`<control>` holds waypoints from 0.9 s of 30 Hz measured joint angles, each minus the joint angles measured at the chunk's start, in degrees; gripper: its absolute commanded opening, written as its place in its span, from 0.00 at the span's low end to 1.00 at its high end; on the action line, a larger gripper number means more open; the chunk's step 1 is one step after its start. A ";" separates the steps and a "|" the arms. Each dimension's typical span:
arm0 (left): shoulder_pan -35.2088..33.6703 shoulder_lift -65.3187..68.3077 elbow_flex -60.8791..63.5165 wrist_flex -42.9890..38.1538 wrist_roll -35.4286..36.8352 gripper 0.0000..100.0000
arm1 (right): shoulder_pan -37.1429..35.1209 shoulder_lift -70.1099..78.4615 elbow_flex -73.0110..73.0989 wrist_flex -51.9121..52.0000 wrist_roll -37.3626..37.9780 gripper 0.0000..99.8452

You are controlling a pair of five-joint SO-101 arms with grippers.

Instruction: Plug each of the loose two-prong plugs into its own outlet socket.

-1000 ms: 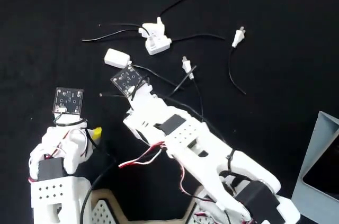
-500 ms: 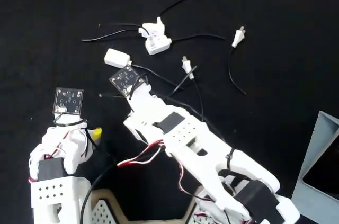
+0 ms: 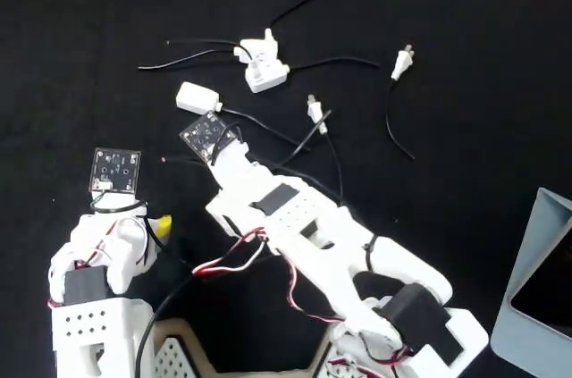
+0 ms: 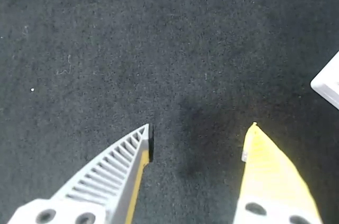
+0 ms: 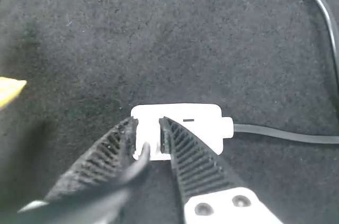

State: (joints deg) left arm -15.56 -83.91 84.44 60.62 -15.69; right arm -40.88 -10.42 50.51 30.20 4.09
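Note:
A white outlet socket block (image 5: 196, 121) with a black cord lies on the black cloth, also seen as the block (image 3: 198, 96) in the high view. My right gripper (image 5: 148, 128) is right at its end, shut on a small white two-prong plug (image 5: 143, 151) that touches the block. The right arm (image 3: 277, 204) stretches from the front toward that block. A second socket block (image 3: 265, 74) farther back has a plug standing in it. Two loose plugs (image 3: 315, 110) (image 3: 402, 61) lie to the right. My left gripper (image 4: 200, 128) hangs open over bare cloth at the front left.
Black cords curl across the back and middle of the cloth. A grey bin (image 3: 536, 289) stands at the right edge. A white corner (image 4: 328, 82) shows beside the left gripper. The left arm (image 3: 98, 262) sits at the front left.
The right arm has come down a little toward the white socket block at the left. The left arm has kept still.

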 measured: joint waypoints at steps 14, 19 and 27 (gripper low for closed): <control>0.00 0.00 1.05 0.00 0.00 0.28 | 0.35 -0.97 -1.58 1.76 4.22 0.01; 0.00 0.00 1.05 0.00 0.00 0.28 | 5.10 -4.84 -4.75 1.76 4.22 0.01; 0.00 0.00 1.05 0.00 0.00 0.28 | 13.98 -5.36 -15.03 1.85 4.22 0.01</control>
State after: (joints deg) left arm -15.56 -83.91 85.49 60.62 -15.69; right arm -26.90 -15.78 35.47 32.04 8.31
